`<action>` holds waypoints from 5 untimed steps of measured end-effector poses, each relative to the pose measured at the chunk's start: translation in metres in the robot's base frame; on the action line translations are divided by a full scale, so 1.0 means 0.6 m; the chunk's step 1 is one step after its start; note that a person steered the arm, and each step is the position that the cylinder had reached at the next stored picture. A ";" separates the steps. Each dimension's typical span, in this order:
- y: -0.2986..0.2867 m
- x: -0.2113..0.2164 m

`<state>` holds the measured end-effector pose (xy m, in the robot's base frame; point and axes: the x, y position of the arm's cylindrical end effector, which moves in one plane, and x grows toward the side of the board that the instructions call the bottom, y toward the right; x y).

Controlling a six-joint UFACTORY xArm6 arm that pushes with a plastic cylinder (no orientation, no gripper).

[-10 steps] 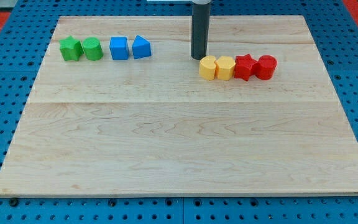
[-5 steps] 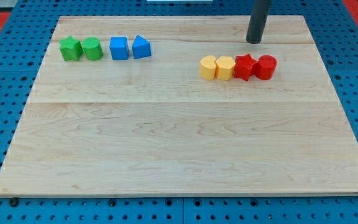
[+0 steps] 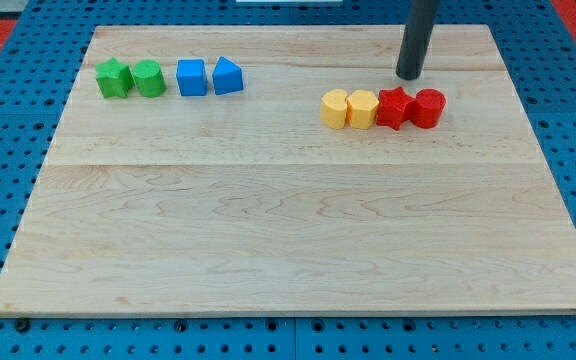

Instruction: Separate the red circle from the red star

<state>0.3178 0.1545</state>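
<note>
The red circle (image 3: 429,108) sits at the right end of a row of blocks, touching the red star (image 3: 395,107) on its left. My tip (image 3: 409,76) rests on the board just above the seam between the star and the circle, a short gap from both. The dark rod rises from it out of the view's top.
The right one of two yellow blocks (image 3: 349,109) touches the star's left side. At the view's upper left stand a green star (image 3: 113,78), a green circle (image 3: 149,78), a blue cube (image 3: 191,77) and a blue triangle-like block (image 3: 227,75). The wooden board (image 3: 298,230) lies on a blue pegboard.
My tip moved from just above the left yellow block to the right and up, then came down slightly toward the red star and circle. No block has moved.
</note>
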 end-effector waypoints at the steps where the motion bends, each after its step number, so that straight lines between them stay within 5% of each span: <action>1: -0.027 0.081; 3: 0.047 0.136; 4: 0.031 0.070; 5: 0.122 0.030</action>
